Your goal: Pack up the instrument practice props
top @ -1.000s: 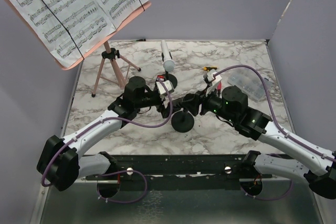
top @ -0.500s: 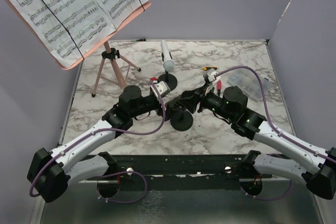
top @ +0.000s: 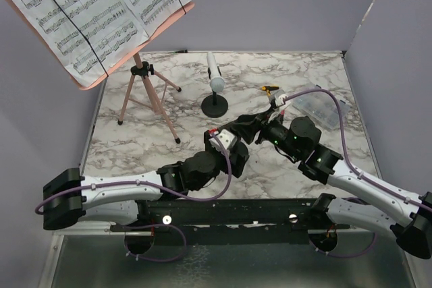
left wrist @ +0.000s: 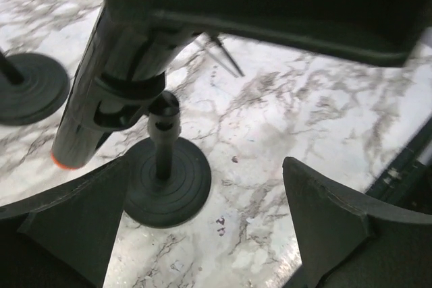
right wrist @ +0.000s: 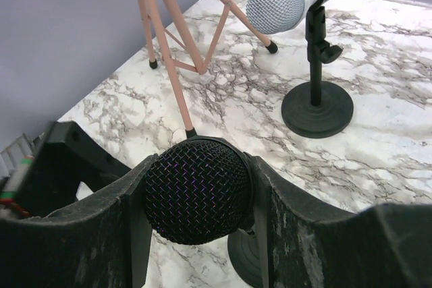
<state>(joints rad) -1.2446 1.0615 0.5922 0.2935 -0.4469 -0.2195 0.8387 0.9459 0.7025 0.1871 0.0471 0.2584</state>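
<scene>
Black microphone (right wrist: 196, 190): mesh head clamped between the fingers of my right gripper (right wrist: 199, 217), body tilted, tail end low. In the left wrist view its barrel is still seated in the clip of the black holder (left wrist: 164, 180), as far as I can tell. A grip on the head leaves the barrel free to come out of the clip, I judge.

The holder stands upright on the marble table (left wrist: 283, 119), round base flat. My left gripper (left wrist: 212, 190) is spread wide and holds nothing. The base lies between its fingers, nearer one of them. I judge it is placed to steady or take the holder while the right carries the microphone off.

Farther back, the white microphone (top: 214, 72) rests in the second holder (top: 215, 106), untouched. Pink music stand (top: 145, 92) at far left, sheet music (top: 94, 11) on its board. Clear box (top: 322, 107) at right, near my right arm. Nothing packed yet that I can see.
</scene>
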